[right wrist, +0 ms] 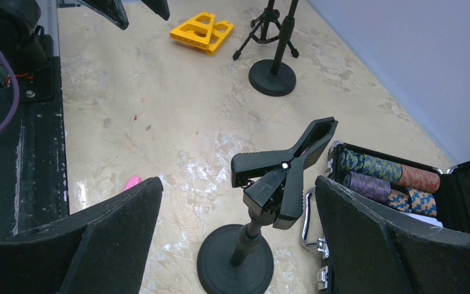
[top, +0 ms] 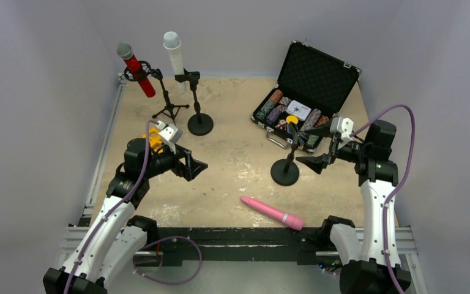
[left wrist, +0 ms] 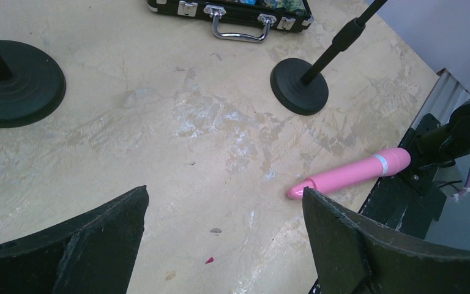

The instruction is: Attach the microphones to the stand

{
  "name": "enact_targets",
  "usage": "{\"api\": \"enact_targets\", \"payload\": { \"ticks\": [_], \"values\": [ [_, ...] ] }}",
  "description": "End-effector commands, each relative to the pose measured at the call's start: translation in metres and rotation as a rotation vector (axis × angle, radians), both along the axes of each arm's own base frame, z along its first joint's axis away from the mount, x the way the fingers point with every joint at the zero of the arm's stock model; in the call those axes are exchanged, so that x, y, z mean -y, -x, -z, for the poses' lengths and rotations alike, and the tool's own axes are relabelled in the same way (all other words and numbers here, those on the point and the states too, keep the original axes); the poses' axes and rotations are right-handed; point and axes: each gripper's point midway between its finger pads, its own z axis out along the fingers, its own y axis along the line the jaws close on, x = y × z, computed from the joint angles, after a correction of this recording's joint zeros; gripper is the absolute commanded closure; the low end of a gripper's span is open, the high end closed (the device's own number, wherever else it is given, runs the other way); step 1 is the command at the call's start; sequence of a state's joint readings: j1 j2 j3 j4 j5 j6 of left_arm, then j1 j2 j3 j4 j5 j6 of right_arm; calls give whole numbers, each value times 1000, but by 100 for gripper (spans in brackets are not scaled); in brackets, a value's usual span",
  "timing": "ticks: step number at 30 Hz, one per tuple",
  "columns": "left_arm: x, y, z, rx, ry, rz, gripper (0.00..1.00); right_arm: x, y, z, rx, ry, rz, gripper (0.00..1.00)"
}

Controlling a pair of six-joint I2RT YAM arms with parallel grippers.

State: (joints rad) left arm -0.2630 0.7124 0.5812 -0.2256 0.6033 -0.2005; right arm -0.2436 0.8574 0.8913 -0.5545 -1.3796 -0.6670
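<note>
The glittery red microphone (top: 136,73) sits tilted in the tripod stand (top: 170,105) at the back left. The white microphone (top: 174,52) stands clipped in a round-base stand (top: 199,122). The pink microphone (top: 272,212) lies flat near the table's front edge and also shows in the left wrist view (left wrist: 352,173). An empty round-base stand (top: 286,166) with a black clamp (right wrist: 284,174) stands at centre right. My left gripper (top: 196,165) (left wrist: 225,193) is open and empty over bare table. My right gripper (top: 311,162) (right wrist: 238,184) is open, its fingers just short of the clamp without touching it.
An open black case (top: 318,76) of poker chips lies at the back right, its handle near the empty stand's base (right wrist: 235,260). A yellow plastic piece (right wrist: 202,30) lies by the left arm. Grey walls enclose the table on three sides.
</note>
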Motion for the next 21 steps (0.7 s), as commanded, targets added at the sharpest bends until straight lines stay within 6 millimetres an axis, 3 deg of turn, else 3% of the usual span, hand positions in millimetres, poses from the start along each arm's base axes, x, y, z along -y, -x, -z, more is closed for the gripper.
{"api": "enact_targets", "payload": {
  "ticks": [1, 15, 21],
  "values": [
    [5, -2, -22, 49, 35, 19, 1, 0, 1, 0, 16, -2, -10, 1],
    [7, -1, -21, 38, 43, 32, 1, 0, 0, 0, 15, -1, -8, 1],
    [22, 9, -17, 20, 49, 135, 1, 0, 0, 0, 17, -1, -10, 1]
  ]
}}
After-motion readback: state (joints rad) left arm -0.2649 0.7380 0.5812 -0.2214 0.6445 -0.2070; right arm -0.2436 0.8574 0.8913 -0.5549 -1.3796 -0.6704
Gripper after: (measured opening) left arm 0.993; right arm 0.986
